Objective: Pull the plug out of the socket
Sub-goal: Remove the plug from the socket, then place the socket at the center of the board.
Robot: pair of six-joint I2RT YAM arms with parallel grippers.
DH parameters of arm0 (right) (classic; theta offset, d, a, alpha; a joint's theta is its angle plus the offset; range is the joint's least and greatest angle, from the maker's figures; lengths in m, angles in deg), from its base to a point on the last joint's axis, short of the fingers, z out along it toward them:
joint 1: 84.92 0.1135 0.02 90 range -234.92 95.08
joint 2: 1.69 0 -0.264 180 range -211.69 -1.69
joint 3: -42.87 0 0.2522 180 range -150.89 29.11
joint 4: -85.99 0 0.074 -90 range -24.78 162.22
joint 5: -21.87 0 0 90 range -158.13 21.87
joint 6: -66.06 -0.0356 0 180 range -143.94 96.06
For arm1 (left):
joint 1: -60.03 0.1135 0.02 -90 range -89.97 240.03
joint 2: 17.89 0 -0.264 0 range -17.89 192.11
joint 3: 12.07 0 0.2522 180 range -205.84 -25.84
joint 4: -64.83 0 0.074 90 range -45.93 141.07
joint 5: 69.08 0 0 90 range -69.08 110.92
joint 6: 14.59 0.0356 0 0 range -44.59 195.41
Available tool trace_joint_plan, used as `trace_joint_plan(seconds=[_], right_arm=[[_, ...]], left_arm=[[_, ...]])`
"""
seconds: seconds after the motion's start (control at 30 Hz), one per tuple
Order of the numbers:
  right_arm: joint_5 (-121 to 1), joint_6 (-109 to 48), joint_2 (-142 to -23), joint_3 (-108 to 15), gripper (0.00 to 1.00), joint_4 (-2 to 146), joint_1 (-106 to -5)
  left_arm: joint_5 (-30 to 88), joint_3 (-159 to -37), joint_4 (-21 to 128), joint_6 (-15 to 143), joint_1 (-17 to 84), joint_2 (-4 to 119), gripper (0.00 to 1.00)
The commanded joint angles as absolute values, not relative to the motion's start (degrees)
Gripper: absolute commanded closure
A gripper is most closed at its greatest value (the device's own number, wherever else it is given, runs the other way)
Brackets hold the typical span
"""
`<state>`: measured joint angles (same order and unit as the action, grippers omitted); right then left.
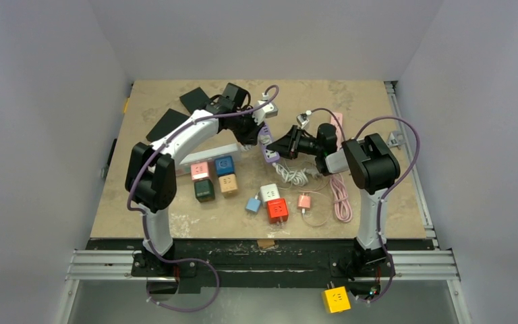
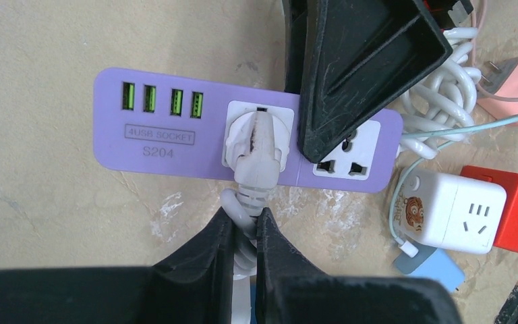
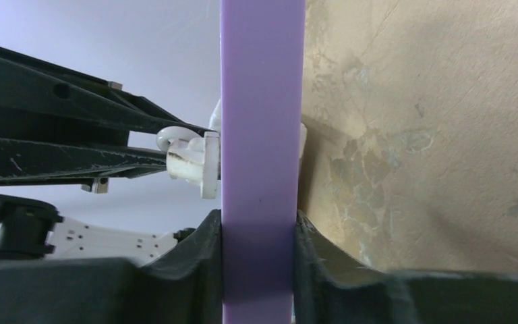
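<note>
A purple power strip (image 2: pixel 168 131) with four USB ports is held up above mid-table (image 1: pixel 268 151). A white plug (image 2: pixel 256 145) sits in its left socket, with its grey-white cable running down towards the camera. My left gripper (image 2: pixel 245 233) is shut on that cable just below the plug's strain relief. My right gripper (image 3: pixel 260 236) is shut on the strip's long side, one finger above and one below; the strip shows edge-on in the right wrist view (image 3: pixel 262 121), with the plug (image 3: pixel 192 160) sticking out on its left. One right finger (image 2: pixel 357 74) covers part of the strip's right socket.
In front of the strip are a coiled white cable (image 2: pixel 445 88), a pink charger (image 2: pixel 516 88), a white cube socket (image 2: pixel 448 210), a red cube (image 2: pixel 512 210) and a blue adaptor (image 2: pixel 435 268). Coloured cubes (image 1: pixel 216 179) sit at left, a pink cable (image 1: pixel 340 196) at right, and black pads (image 1: pixel 179 111) at the far left.
</note>
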<state>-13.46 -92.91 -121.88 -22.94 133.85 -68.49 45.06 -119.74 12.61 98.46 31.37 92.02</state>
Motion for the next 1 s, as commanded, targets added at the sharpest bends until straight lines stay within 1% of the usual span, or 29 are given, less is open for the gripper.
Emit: trace_joint_plan(seconds=[0.0, 0.13, 0.23, 0.33, 0.43, 0.57, 0.7, 0.83, 0.97], right_arm=[[-11.7, -95.3, -121.3, -24.0, 1.0, 139.1, -67.8], [-15.8, -86.4, -119.6, -27.2, 1.0, 122.5, -67.8], [-20.7, -80.5, -118.8, -29.8, 1.0, 109.6, -68.1], [-24.6, -77.6, -118.6, -30.6, 1.0, 103.1, -68.3], [-28.9, -73.4, -117.9, -31.7, 1.0, 96.2, -68.4], [-33.2, -68.6, -117.8, -33.4, 1.0, 89.1, -68.4], [-36.7, -66.7, -117.7, -34.0, 1.0, 86.1, -68.8], [-39.0, -66.7, -116.8, -36.7, 1.0, 84.7, -69.4], [-43.2, -63.5, -117.1, -44.5, 1.0, 78.0, -70.2]], left_arm=[[48.9, -121.0, 19.3, 96.6, 32.4, 87.8, 1.0], [50.8, -119.5, 21.9, 94.3, 33.7, 86.2, 1.0], [53.3, -116.6, 26.9, 91.8, 35.1, 83.4, 1.0], [56.8, -111.4, 33.0, 88.5, 36.6, 80.0, 1.0], [59.5, -109.4, 35.0, 87.1, 37.7, 78.3, 1.0], [64.9, -108.2, 37.9, 83.4, 40.0, 77.5, 1.0], [67.5, -107.8, 37.7, 84.2, 40.4, 77.1, 1.0], [64.2, -108.1, 35.7, 86.5, 40.3, 78.1, 1.0], [58.8, -109.1, 33.5, 89.4, 40.3, 80.6, 1.0]])
